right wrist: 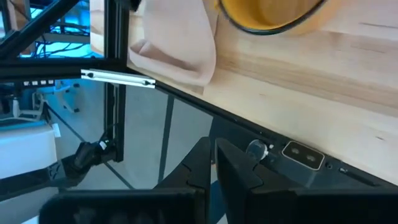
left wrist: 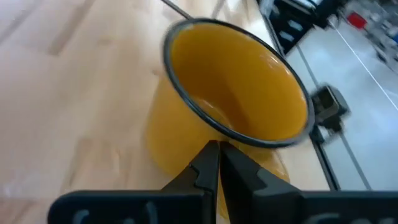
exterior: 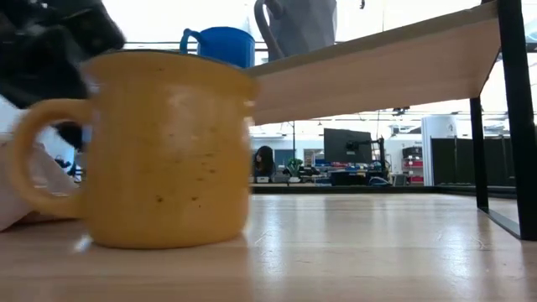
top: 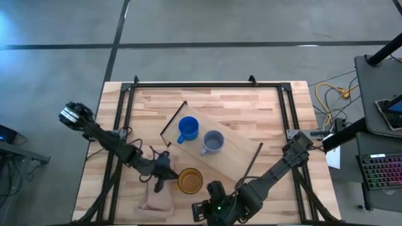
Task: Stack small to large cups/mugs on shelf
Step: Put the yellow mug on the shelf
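The yellow-orange mug stands upright on the tabletop near the front edge, with its handle toward the left arm. The bright blue mug and the grey-blue mug stand upright side by side on the light-wood shelf board, which lies slantwise across the table. My left gripper is shut, with its tips right at the yellow mug's handle side, just below the rim. My right gripper is shut and empty, and hangs over the table near its front edge. My left gripper's shut fingertips point slantwise down at the yellow mug's outer wall below the rim. They hide the handle, and I cannot tell whether they touch the mug. The mug stands flat on the table.
A pale pink-beige cloth lies crumpled at the table's front edge, left of the yellow mug. Thin black frames stand at both ends of the shelf, the other one near the right arm. The shelf board passes above the table in the low view.
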Controlling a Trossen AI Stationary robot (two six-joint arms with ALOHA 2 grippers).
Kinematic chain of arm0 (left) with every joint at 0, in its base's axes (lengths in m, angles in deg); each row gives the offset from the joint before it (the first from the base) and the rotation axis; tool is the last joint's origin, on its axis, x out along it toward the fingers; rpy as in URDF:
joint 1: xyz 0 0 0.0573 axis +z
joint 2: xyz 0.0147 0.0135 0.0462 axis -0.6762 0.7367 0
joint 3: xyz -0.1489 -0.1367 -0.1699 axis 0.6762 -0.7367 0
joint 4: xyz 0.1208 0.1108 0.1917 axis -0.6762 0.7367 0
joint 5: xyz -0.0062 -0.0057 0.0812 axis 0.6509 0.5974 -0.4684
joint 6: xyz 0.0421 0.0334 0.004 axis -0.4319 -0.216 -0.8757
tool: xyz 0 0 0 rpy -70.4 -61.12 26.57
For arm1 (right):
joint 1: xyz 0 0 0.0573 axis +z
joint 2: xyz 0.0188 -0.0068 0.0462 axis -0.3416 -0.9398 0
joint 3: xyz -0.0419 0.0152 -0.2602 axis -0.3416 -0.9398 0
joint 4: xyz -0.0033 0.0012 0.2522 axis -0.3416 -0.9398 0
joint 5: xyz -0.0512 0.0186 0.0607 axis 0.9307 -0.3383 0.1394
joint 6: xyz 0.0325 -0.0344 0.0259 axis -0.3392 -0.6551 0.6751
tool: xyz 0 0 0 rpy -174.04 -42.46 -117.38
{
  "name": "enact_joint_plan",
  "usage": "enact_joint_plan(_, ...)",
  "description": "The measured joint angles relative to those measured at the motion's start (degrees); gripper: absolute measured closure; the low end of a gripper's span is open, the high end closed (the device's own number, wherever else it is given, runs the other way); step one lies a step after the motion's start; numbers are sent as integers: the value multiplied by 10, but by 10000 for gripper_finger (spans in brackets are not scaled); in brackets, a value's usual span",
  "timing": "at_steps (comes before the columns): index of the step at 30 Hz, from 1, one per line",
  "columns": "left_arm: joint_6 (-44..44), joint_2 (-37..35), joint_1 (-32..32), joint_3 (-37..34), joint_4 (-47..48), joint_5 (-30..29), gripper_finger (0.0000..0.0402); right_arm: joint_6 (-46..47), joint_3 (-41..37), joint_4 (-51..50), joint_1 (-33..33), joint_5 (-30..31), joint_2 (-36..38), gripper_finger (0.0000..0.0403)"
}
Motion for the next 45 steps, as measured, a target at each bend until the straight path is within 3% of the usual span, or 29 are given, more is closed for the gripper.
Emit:
enact_joint_plan(6, -3, 85, 20, 68, -51, 59, 402, -11, 10, -6, 6, 0, 0, 385)
enact_joint_plan(13, -24, 157, 20, 152, -44, 120, 402, -15, 21, -65, 13, -1, 6, 385)
enact_joint_plan(21, -70, 162, 21, 192, -40, 191, 402, 1, 21, -197, 26, -41, 23, 385)
enact_joint_plan(25, -85, 141, 24, 176, -31, 165, 402, 5, 22, -233, 30, -40, 34, 385)
enact_joint_plan(28, -85, 101, 23, 160, 32, 121, 402, 25, 22, -235, 37, -43, 34, 385)
enact_joint_plan(36, -92, -79, 11, 122, 74, 127, 402, -1, 20, -225, 56, -46, 29, 385)
enact_joint_plan(39, -115, -158, 4, 122, 118, 133, 402, -71, 19, -203, 56, -40, 29, 385)
enact_joint_plan(45, -138, -313, 2, 122, 269, 116, 402, -227, 19, -165, 51, 29, 29, 385)
